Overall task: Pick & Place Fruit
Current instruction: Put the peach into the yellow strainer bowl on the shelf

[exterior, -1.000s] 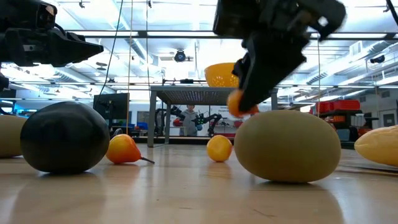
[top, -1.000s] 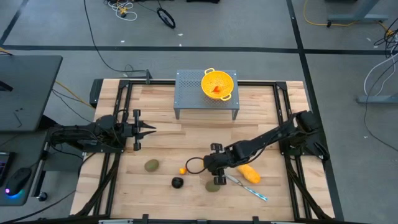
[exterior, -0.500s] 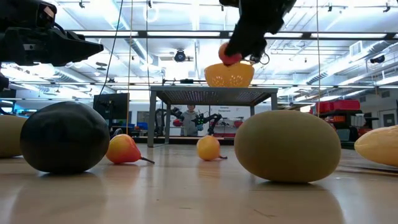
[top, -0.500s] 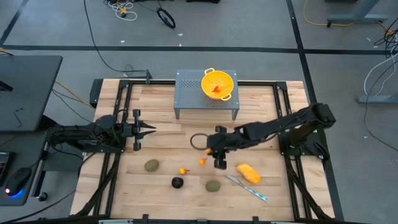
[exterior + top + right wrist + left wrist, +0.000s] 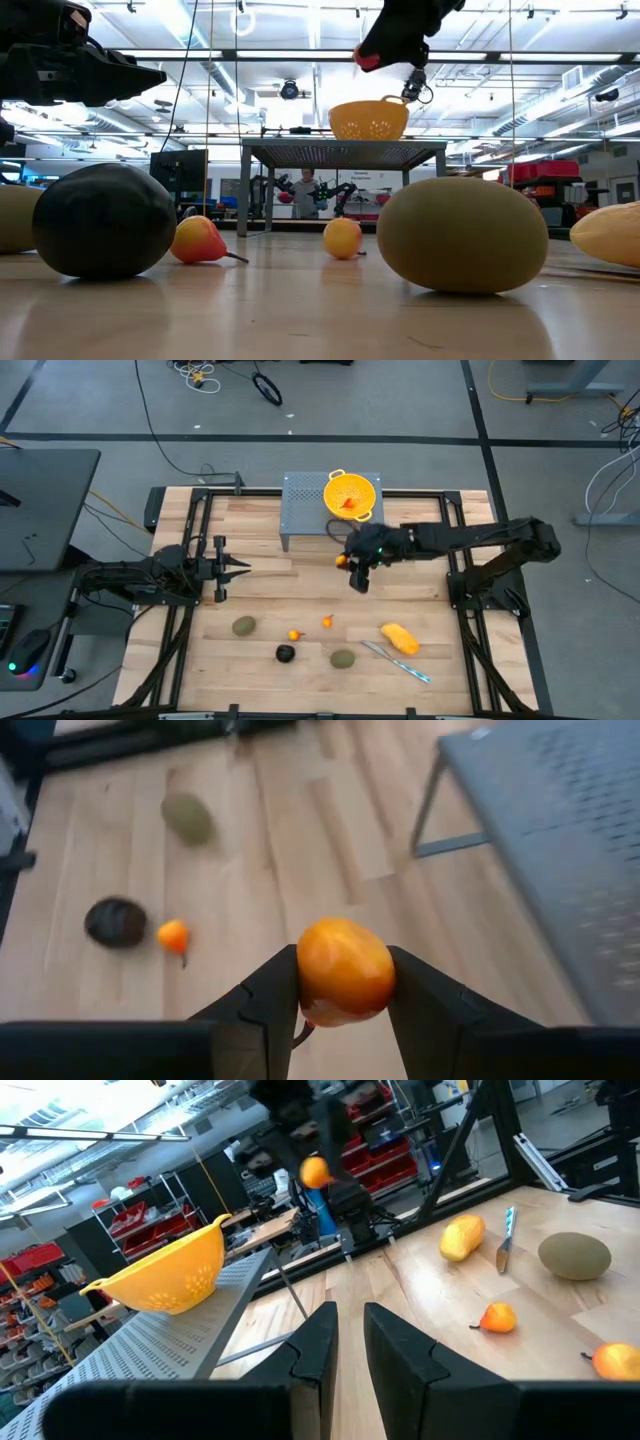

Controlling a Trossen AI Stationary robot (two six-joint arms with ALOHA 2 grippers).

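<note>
The right gripper (image 5: 343, 982) pinches a small, smooth orange fruit (image 5: 345, 970) between its two dark fingers, held high over the wooden table (image 5: 260, 585), just before the grey perforated stand (image 5: 315, 510); its arm reaches in nearly level from the right. On the boards nearest the front lie a matte black ball (image 5: 285, 653), an olive-green oval (image 5: 343, 658), a yellow-orange oblong (image 5: 399, 637) and a slim knife (image 5: 400, 662). Farther back, a yellow perforated colander (image 5: 351, 495) sits on the stand. The left gripper (image 5: 243, 568) waits at the table's left, fingers nearly pressed together.
</note>
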